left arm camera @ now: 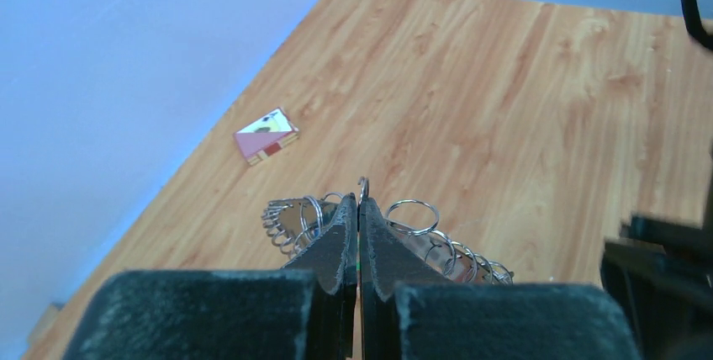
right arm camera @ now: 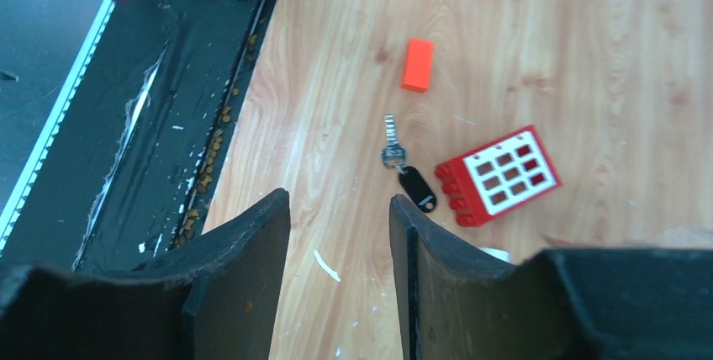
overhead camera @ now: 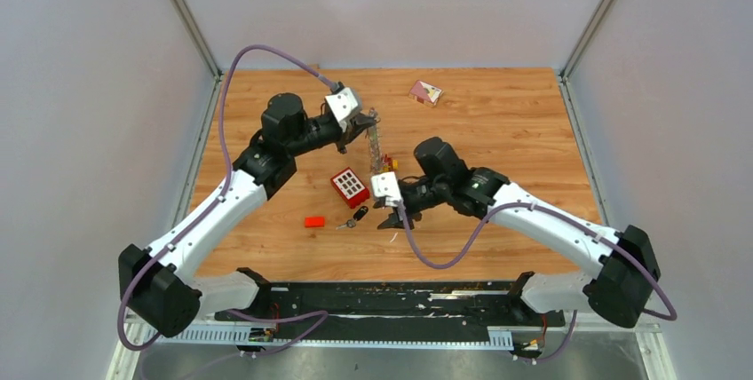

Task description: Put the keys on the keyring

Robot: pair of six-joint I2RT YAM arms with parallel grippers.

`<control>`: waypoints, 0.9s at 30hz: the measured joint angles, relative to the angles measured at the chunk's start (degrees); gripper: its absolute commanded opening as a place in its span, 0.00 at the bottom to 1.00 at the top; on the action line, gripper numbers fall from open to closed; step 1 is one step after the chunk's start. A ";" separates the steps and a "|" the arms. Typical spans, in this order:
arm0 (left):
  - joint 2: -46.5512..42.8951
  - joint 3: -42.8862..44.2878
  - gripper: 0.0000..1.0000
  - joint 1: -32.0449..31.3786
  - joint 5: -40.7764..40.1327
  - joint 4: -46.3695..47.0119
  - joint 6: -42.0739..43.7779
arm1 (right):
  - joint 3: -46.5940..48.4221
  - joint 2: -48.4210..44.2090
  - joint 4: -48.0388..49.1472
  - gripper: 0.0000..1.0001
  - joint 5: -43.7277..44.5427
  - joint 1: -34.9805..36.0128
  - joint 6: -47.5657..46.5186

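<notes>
Keyring stands upright in our left gripper, clamped tight so we can thread onto it. Our right gripper hangs half open; the black-tagged key lies at its nine o'clock, seen from above.

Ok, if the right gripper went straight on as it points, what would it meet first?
Likely the bare table; the right gripper angles down at it. The black-tagged key lies beside that line; depth is unclear.

Bright even overhead light, soft shadows, near foregrounds blurred
</notes>
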 measured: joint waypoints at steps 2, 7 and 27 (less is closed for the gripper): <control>0.94 2.03 0.00 0.00 -1.42 -0.85 0.68 | 0.24 2.27 -0.63 0.46 1.64 2.38 -1.07; 3.10 4.81 0.00 0.48 -4.48 -2.58 3.32 | 2.73 9.57 -2.05 0.44 5.84 7.34 -3.32; 3.89 4.44 0.00 3.04 -4.35 -7.13 5.33 | 18.69 38.66 -7.26 0.36 17.64 8.44 -13.14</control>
